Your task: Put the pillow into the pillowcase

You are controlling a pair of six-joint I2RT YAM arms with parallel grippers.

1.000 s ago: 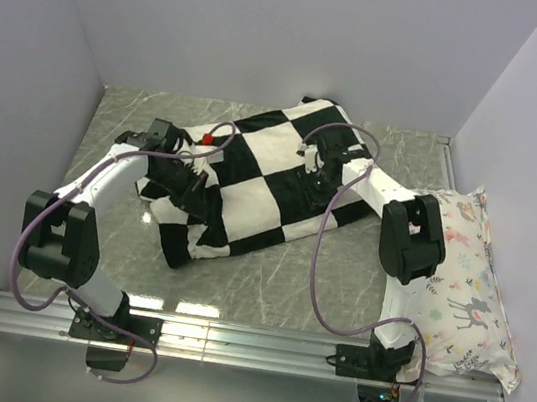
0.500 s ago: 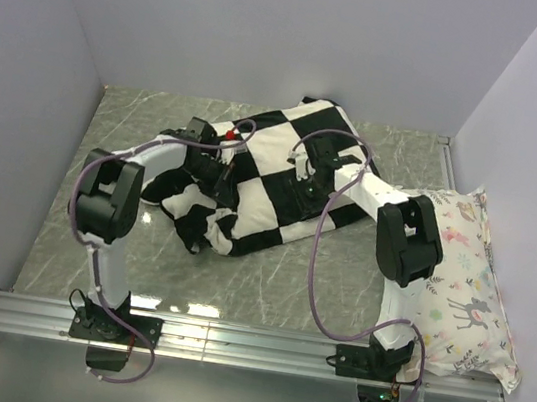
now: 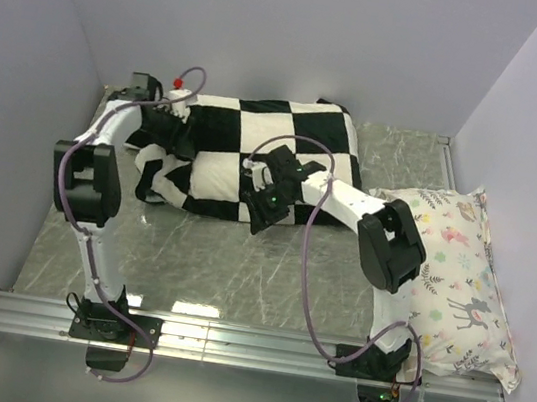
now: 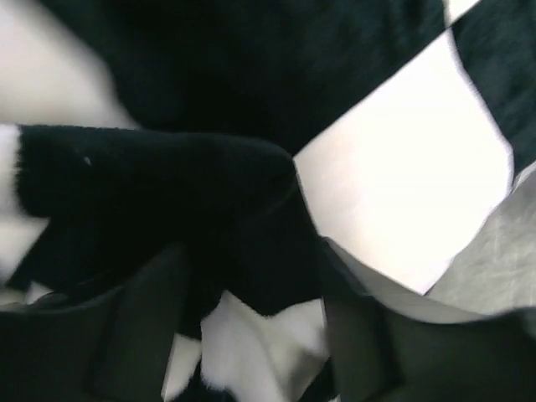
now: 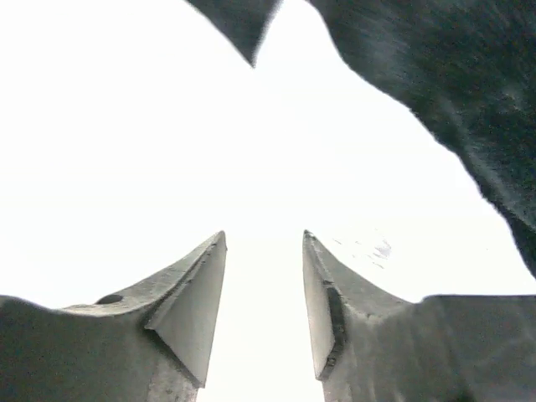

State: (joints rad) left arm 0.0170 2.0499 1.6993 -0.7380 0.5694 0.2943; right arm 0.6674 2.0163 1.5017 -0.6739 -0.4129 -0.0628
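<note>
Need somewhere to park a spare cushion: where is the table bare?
Widest bare marble lies in front of the pillowcase, across the near middle. A smaller patch sits back right, between pillowcase and deer-print pillow. Crowded: back left and centre, where the left gripper and right gripper are on the fabric.

This is a robot test cell in a lab rather than a home. Bare pale walls point(image 3: 274, 30) box in a grey marble-look bench point(image 3: 238, 267) on three sides. An aluminium rail point(image 3: 247, 344) along its near edge carries the bolted bases of two arms point(image 3: 84, 184) strung with loose purple cables point(image 3: 308, 288). The only household things are a checkered pillowcase point(image 3: 246, 147) under the left gripper point(image 4: 251, 335) and right gripper point(image 5: 264, 310), and a printed pillow point(image 3: 457, 290) well to the right of the right gripper, against the wall.
</note>
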